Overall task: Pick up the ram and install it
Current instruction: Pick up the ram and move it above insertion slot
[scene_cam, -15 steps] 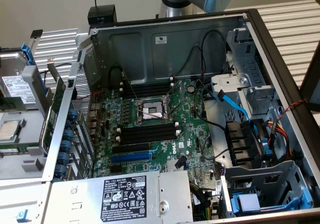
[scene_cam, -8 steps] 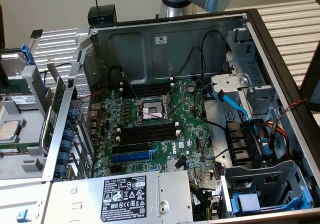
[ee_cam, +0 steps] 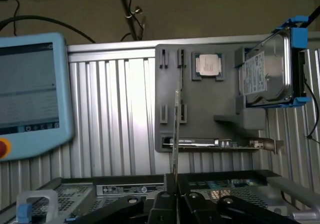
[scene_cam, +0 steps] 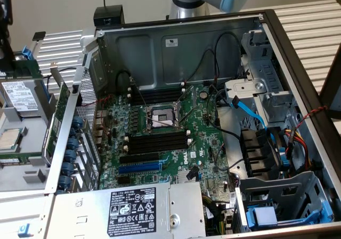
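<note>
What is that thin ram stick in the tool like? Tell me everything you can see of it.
The ram shows edge-on as a thin, pale strip, so its chips and label cannot be seen. It stands nearly upright with a slight lean. Its lower end is pinched in the black tool, while its upper end is free and touches nothing else. Behind it is the grey parts tray.
</note>
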Available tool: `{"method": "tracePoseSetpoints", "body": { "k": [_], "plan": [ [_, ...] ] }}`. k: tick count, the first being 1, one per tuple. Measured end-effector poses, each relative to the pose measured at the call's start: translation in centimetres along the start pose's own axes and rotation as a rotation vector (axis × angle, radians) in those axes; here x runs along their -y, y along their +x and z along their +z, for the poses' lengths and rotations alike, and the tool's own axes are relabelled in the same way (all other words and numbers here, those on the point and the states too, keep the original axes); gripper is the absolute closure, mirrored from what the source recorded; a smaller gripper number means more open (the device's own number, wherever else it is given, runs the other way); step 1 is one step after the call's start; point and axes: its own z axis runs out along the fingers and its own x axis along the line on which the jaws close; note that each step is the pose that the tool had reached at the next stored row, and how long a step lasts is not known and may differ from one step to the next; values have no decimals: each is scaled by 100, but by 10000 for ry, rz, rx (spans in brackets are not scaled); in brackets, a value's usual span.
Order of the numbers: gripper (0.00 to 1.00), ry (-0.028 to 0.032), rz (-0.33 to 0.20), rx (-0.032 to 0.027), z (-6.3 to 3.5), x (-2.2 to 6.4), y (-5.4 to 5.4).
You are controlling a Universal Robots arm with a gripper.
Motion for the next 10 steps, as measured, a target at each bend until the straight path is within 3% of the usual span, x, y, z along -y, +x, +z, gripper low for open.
{"method": "tracePoseSetpoints", "body": {
  "k": [6, 10],
  "plan": [
    [87, -40, 2, -3, -213, 251, -20],
    [87, -91, 3, -8, -267, 422, -35]
  ]
}}
